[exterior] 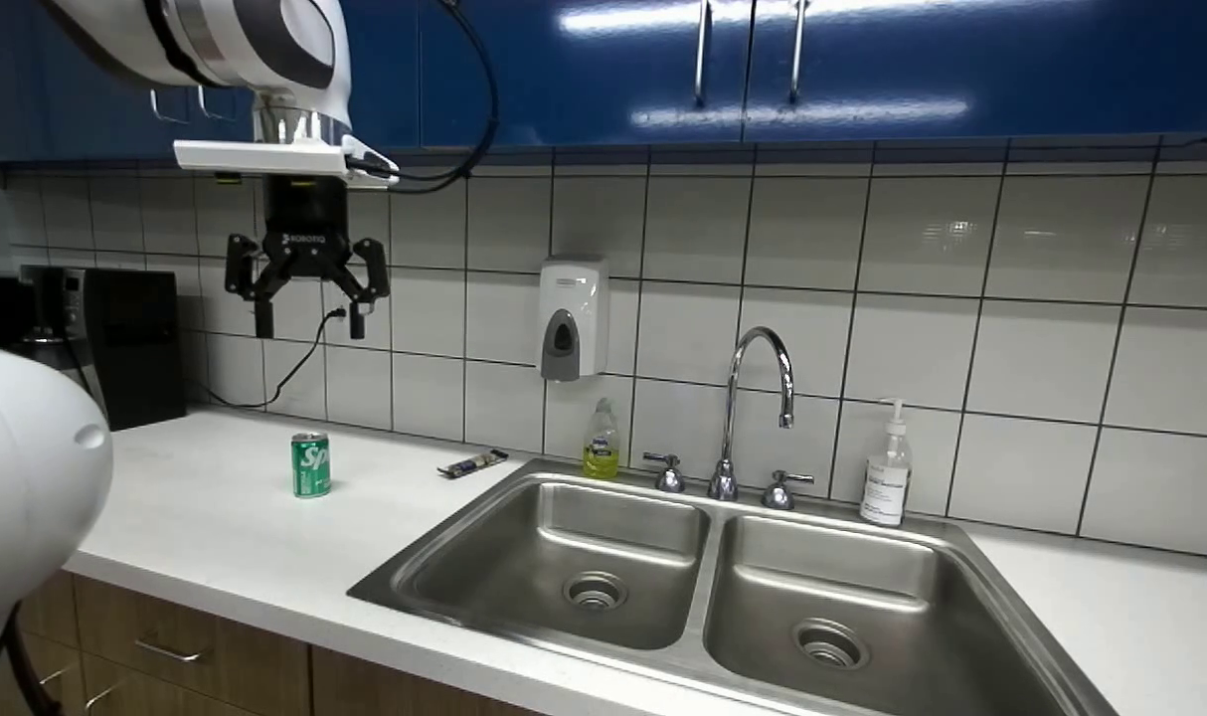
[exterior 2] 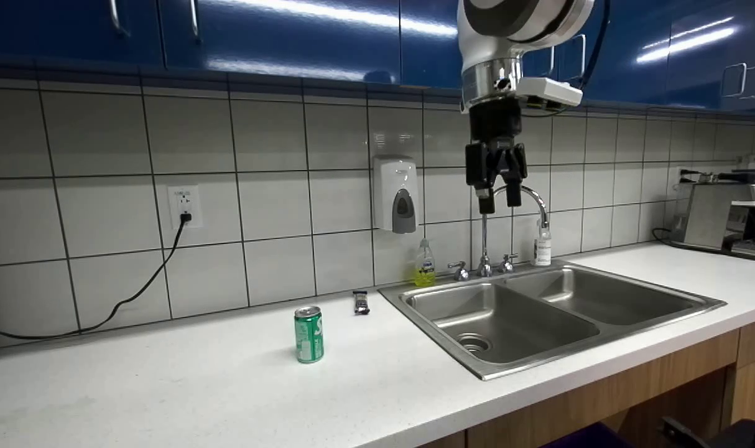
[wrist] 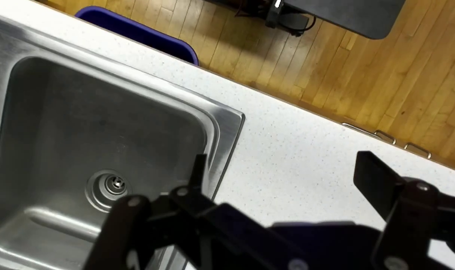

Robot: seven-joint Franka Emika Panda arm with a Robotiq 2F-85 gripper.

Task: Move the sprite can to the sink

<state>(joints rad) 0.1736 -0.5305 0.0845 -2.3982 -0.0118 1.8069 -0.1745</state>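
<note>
Wrist view: the Robotiq gripper (wrist: 282,159) hung with its fingers (wrist: 373,180) spread wide and nothing between them, presumably so that they could drop around a cylinder. Below lay the speckled white countertop (wrist: 295,180) and a corner of the stainless double-basin sink (wrist: 227,120), with one drain (wrist: 107,189) in sight. The thing to be moved did not show here, so a sideways shift probably had to precede any descent.

In an exterior view, the green Sprite can (exterior: 311,464) stood upright on the countertop beside the sink, not touching its rim; upright, it offered its sides to a grasp from above. The gripper pointed straight down, well above the countertop, a height that likely suited clearance over the chrome gooseneck faucet (exterior: 730,413). A yellow dish-soap bottle (exterior: 601,447) and a pump bottle (exterior: 884,482) stood along the sink's back edge, probably for washing.

In an exterior view, a wrapped bar (exterior 2: 361,302) lay flat between the Sprite can and the sink, nearer the tiled wall (exterior 2: 272,202), where a low carry might brush it. The fingers crossed the faucet's outline, more likely an overlap of sightline than contact. The can was ungrasped; the nearer basin (exterior 2: 508,320) seemed its natural destination.
</note>
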